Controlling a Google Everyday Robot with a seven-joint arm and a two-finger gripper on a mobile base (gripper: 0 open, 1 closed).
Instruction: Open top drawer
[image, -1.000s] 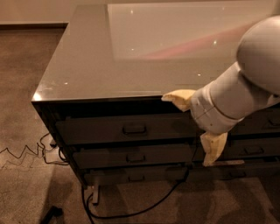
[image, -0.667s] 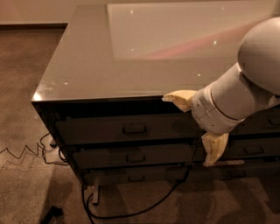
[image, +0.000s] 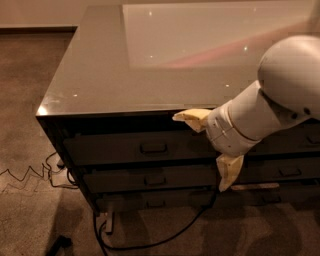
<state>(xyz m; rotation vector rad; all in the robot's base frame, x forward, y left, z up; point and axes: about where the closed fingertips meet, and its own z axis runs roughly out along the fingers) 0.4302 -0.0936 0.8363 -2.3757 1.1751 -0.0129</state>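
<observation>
The top drawer (image: 115, 148) is the uppermost dark front under the glossy cabinet top, with a small loop handle (image: 153, 148) at its centre. Its front sits flush with the drawers below. My gripper (image: 210, 145) hangs in front of the drawer's right part, to the right of the handle and apart from it. It is open and empty. One yellowish finger (image: 192, 118) points left just under the cabinet top's edge. The other finger (image: 229, 172) points down over the second drawer.
Two slimmer dark drawers (image: 150, 178) lie below, and more drawers (image: 292, 171) stand in a right column. The grey cabinet top (image: 125, 60) reflects light. Black cables (image: 150, 240) trail on the carpet below the cabinet and at its left.
My gripper has moved a little to the left, closer to the top drawer's handle. The drawer fronts have not moved.
</observation>
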